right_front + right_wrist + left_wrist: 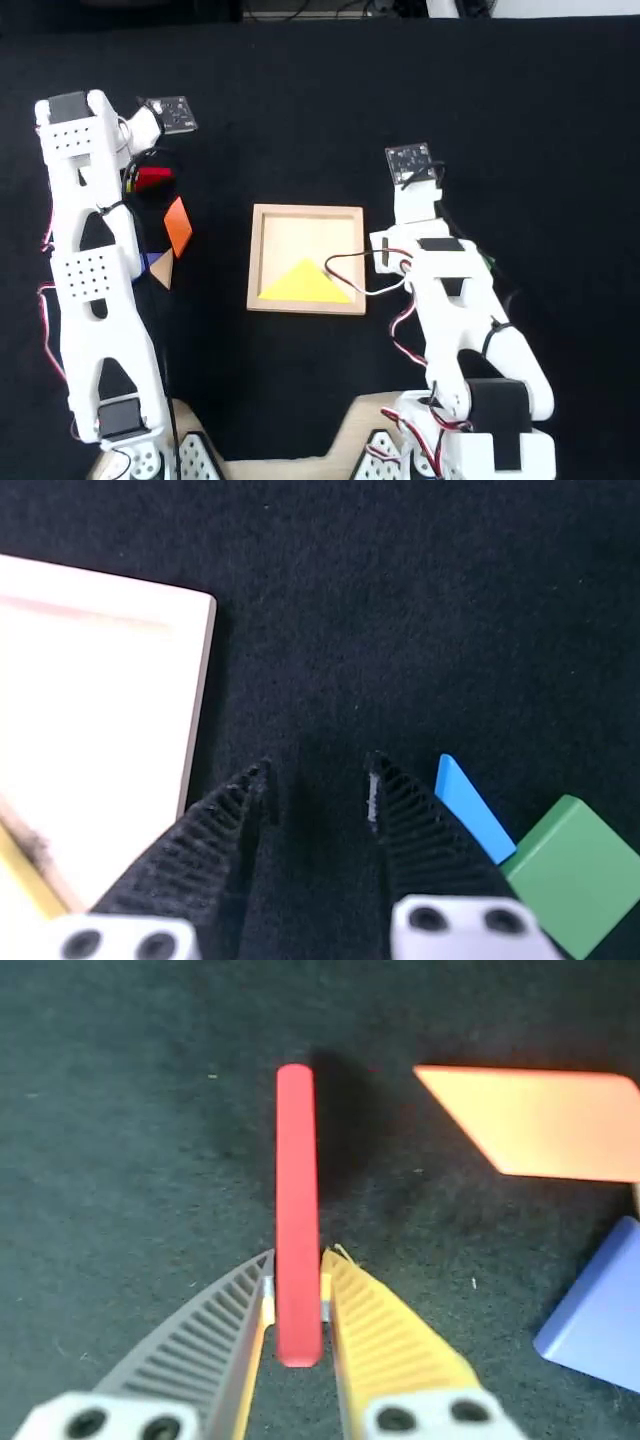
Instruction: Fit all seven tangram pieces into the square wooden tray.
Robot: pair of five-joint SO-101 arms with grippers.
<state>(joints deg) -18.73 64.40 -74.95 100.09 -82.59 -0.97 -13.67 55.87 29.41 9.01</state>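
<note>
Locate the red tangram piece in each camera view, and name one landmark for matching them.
High view: red piece near the top left, just beyond the orange parallelogram.
Left wrist view: centre, edge-on, clamped in the left gripper.
Right wrist view: faces the wooden tray corner and a green piece instead.
Shared landmark: the orange parallelogram beside it.

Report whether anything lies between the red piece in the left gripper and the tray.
The orange parallelogram lies on the cloth close beside the straight line from the red piece to the tray; a blue piece and a tan piece lie just below it.
</note>
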